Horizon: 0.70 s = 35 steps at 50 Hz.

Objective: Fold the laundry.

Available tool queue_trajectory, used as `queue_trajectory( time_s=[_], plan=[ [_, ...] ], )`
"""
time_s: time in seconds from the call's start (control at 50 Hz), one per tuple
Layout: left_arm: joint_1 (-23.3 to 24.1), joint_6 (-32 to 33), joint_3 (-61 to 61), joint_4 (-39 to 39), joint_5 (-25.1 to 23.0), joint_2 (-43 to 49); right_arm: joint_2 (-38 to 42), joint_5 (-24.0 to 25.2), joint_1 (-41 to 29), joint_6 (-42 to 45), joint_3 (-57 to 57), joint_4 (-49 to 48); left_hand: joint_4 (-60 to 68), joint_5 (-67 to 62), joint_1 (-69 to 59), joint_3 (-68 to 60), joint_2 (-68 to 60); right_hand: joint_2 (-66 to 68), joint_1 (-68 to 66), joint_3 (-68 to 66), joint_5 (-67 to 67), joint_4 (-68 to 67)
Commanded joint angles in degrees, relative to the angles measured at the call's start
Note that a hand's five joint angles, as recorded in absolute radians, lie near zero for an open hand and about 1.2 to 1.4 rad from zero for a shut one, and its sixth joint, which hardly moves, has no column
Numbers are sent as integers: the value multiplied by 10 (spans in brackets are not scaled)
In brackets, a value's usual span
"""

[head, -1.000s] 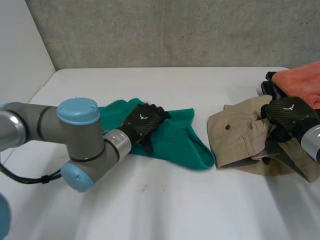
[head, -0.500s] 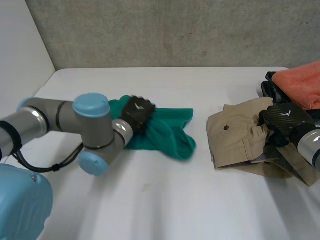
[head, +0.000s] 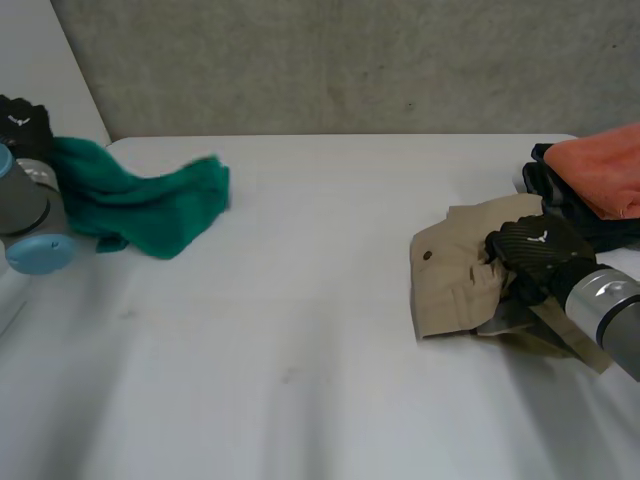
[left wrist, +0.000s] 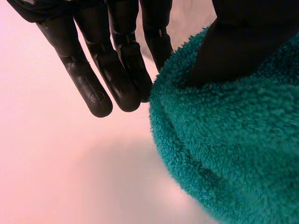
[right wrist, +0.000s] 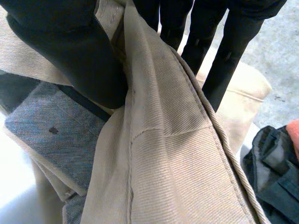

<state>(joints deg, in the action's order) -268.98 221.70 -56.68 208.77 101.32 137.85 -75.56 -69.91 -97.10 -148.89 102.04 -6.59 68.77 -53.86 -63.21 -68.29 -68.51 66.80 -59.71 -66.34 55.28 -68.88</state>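
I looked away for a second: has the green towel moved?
Yes: the towel has gone left across the table, away from the trousers, to its left edge.

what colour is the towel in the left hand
Teal green; the towel shows best in the left wrist view.

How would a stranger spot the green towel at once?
On the white table, look to the far left edge. There the left hand pinches a fluffy green towel, bunched up. It is the only green cloth; the tan trousers and orange cloth lie at the right.
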Motion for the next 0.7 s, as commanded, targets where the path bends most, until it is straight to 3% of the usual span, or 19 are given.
queue_trajectory(
  time_s=[0.02, 0.04, 0.06, 0.26, 0.34, 0.42, 0.5, 0.6, 0.7],
  plan=[
    [-8, 22, -25, 22, 12, 2, 0, 0, -13, 0, 5, 0, -345, 295, 289, 340, 342, 132, -203, -137, 147, -111],
    [3, 17, -40, 20, 10, -12, 0, 0, -14, 0, 6, 0, -588, 539, 532, 583, 585, 132, -203, -137, 147, -111],
    [9, 15, -49, 19, 8, -20, 0, 0, -14, 0, 6, 0, -549, 500, 494, 544, 547, 132, -203, -137, 147, -111],
    [121, -30, -203, 15, 5, -138, -5, 1, -23, -3, 5, 1, -588, 539, 532, 583, 585, 132, -203, -137, 147, -111],
    [197, -76, -268, -3, -28, -175, -11, 2, -34, -4, 1, 2, -588, 539, 532, 583, 585, 132, -203, -137, 147, -111],
    [280, -121, -308, -27, -91, -185, -28, 5, -63, -9, -9, 1, -588, 539, 532, 583, 585, 132, -203, -137, 147, -111],
    [320, -143, -308, -29, -105, -183, -35, 14, -107, -20, -33, 3, -588, 539, 532, 583, 585, 132, -203, -137, 147, -111],
    [318, -146, -290, -27, -88, -184, -34, 35, -178, -39, -88, 6, -588, 539, 532, 583, 585, 132, -203, -137, 147, -111],
    [280, -149, -295, -32, -17, -237, -26, 79, -253, -84, -155, 23, -588, 539, 532, 583, 585, 132, -203, -137, 147, -111]
  ],
)
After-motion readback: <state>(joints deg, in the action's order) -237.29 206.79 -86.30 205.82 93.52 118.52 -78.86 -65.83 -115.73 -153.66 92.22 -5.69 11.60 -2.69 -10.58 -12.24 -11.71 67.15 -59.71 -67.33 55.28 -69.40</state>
